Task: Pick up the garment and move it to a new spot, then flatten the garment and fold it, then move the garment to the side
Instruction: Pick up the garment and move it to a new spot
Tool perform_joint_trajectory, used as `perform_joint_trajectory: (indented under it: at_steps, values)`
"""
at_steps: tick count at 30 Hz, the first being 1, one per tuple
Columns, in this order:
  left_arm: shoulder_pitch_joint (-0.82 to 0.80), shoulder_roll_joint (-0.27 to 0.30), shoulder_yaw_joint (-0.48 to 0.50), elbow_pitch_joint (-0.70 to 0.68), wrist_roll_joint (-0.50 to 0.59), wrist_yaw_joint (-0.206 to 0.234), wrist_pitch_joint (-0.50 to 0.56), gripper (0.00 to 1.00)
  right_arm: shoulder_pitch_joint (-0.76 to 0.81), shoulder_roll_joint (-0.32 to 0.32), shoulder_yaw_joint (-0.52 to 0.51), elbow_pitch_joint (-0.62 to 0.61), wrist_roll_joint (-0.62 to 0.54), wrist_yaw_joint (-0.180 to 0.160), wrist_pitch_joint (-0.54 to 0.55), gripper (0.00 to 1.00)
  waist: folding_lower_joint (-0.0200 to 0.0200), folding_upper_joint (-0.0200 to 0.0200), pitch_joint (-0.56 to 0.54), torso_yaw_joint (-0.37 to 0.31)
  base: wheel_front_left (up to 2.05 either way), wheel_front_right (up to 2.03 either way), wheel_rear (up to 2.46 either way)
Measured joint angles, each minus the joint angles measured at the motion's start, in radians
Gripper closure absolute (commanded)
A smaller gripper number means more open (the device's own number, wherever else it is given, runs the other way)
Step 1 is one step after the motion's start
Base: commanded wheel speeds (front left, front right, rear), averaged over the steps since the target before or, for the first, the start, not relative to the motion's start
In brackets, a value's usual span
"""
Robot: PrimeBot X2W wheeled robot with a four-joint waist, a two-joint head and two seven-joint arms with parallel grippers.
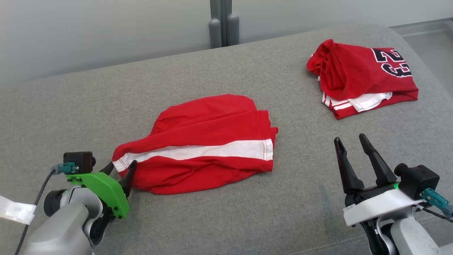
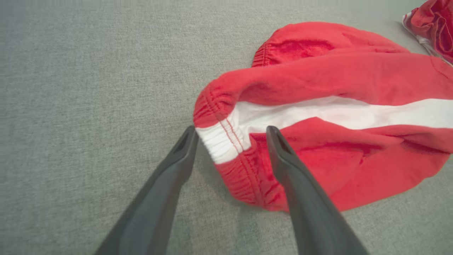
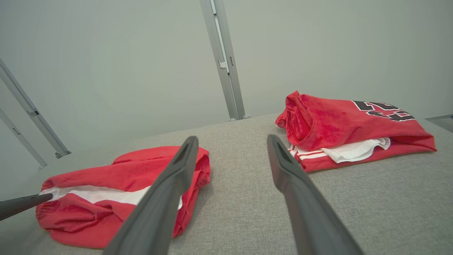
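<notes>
Red fabric shorts [image 1: 201, 141], white-striped, lying rumpled at the centre of the grey woven cushion [image 1: 247, 219].
Left gripper [image 1: 122, 164], at 8 o'clock, has its fingers parted astride the gathered elastic waistband, gripping nothing; right gripper [image 1: 350, 138], at 4 o'clock, is spread wide and empty. Folded jersey [image 1: 364, 76] at 2 o'clock.

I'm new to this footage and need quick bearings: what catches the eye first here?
Red shorts with a white stripe lie at centre, the open left gripper straddling their waistband end. A folded red jersey numbered 23 sits far right, beyond the open right gripper.
</notes>
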Motion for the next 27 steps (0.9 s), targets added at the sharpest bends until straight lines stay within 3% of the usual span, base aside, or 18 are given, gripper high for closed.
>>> perform_joint_trajectory:
  at_steps: [6,12,18,19,27]
  values:
    - [-0.002,0.004,-0.001,-0.021,0.026,0.0,-0.063,0.0,0.018,-0.007,-0.003,0.005,0.007,0.0,0.0,0.0,0.0,0.0,-0.018,0.026,0.0,0.0,0.0]
    - [0.028,0.047,0.07,-0.105,0.051,0.067,-0.106,0.0,0.031,-0.011,-0.012,0.003,0.008,0.0,0.0,0.0,0.0,0.0,-0.036,0.042,0.0,0.0,0.0]
    - [0.127,0.097,0.282,-0.35,0.166,0.167,-0.113,0.0,0.057,-0.012,-0.034,-0.006,0.008,0.0,0.0,0.0,0.0,0.0,-0.043,0.059,0.0,0.0,0.0]
    - [0.127,0.097,0.282,-0.35,0.166,0.167,-0.113,0.0,0.057,-0.012,-0.034,-0.006,0.008,0.0,0.0,0.0,0.0,0.0,-0.043,0.059,0.0,0.0,0.0]
    - [0.4,0.06,0.544,-0.685,0.366,0.311,-0.113,0.0,0.073,0.0,-0.041,-0.021,0.005,0.0,0.0,0.0,0.0,0.0,-0.054,0.072,0.0,0.0,0.0]
